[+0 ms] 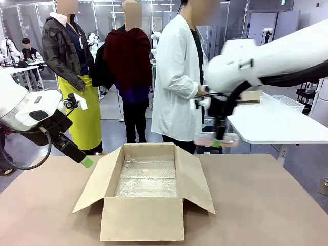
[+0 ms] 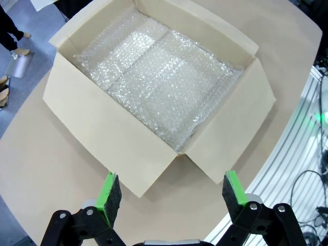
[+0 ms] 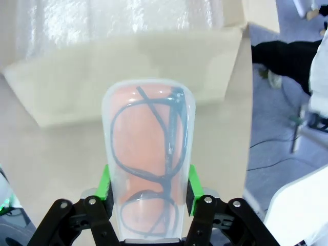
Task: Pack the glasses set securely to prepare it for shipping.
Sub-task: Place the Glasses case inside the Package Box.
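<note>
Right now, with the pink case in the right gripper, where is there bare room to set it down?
The bubble wrap lining the cardboard box is bare from wall to wall. The table is free beyond the right flap. Left of the box is tighter: the open left gripper hangs there.

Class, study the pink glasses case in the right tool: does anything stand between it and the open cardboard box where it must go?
Nothing visible does. The right tool holds the pink case in the air off the cardboard box, near its right flap, which is spread outward. The box top is open, and bubble wrap lines the inside.
</note>
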You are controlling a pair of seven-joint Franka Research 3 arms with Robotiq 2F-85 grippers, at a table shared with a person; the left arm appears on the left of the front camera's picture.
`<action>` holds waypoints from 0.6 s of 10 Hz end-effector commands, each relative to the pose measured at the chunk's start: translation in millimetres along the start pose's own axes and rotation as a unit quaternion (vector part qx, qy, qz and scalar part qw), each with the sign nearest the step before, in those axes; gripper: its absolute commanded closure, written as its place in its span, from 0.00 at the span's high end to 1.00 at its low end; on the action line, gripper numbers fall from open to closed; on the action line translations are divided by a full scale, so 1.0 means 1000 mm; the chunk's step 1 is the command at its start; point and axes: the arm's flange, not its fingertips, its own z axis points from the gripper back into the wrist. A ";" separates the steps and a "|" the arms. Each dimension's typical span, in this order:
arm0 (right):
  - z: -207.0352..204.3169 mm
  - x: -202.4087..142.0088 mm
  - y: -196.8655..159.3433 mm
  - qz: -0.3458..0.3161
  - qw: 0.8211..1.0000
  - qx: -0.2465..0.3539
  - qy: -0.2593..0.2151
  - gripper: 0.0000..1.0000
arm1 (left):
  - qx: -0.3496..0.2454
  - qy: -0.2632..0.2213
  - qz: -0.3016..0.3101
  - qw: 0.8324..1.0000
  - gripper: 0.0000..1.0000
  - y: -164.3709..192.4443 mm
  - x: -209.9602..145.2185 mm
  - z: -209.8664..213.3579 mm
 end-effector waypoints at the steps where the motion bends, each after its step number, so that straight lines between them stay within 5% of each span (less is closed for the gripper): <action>1: -0.015 0.078 -0.016 -0.022 0.999 -0.012 0.030 0.35 | -0.004 -0.003 -0.004 1.000 1.00 0.001 -0.001 0.002; 4: -0.055 0.183 -0.012 -0.025 0.999 -0.028 0.031 0.35 | -0.004 -0.003 -0.004 1.000 1.00 0.001 -0.001 0.002; 6: -0.081 0.219 -0.013 -0.031 0.998 -0.033 0.038 0.35 | -0.004 -0.003 -0.004 1.000 1.00 0.001 -0.001 0.002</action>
